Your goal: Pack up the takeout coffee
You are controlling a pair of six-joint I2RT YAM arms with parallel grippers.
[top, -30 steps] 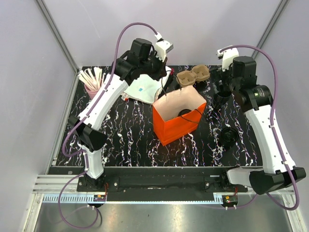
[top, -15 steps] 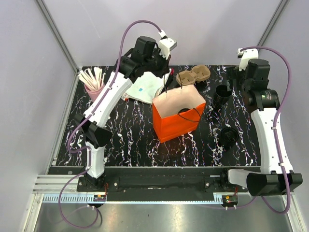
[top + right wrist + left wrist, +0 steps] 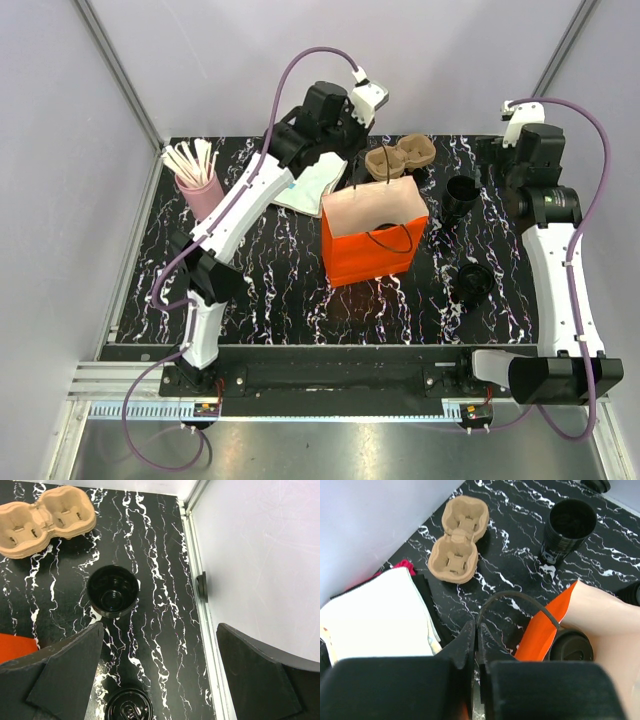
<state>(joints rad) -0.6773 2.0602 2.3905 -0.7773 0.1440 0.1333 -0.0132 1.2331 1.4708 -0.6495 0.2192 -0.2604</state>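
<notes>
The takeout coffee, a black tapered cup [image 3: 461,195] [image 3: 570,527] [image 3: 113,591], stands upright and lidless on the marbled table, right of the orange paper bag [image 3: 375,240] [image 3: 545,625]. My left gripper [image 3: 350,160] [image 3: 477,626] hangs over the bag's back edge, shut on its thin black handle [image 3: 512,597]. Beyond and to the right of the cup, my right gripper [image 3: 492,158] [image 3: 160,680] is raised with its jaws wide open and holds nothing. A black lid [image 3: 472,280] [image 3: 129,705] lies in front of the cup.
The brown two-hollow cardboard tray [image 3: 400,157] [image 3: 457,540] [image 3: 47,514] lies behind the bag. White napkins [image 3: 315,185] [image 3: 375,615] sit left of it. A pink cup of wooden stirrers [image 3: 195,180] stands far left. The enclosure's right wall [image 3: 250,555] is close to the right gripper.
My left arm has swung right with the bag's handle, and the bag's mouth has shifted with it. The right arm drew back from the cup toward the right wall.
</notes>
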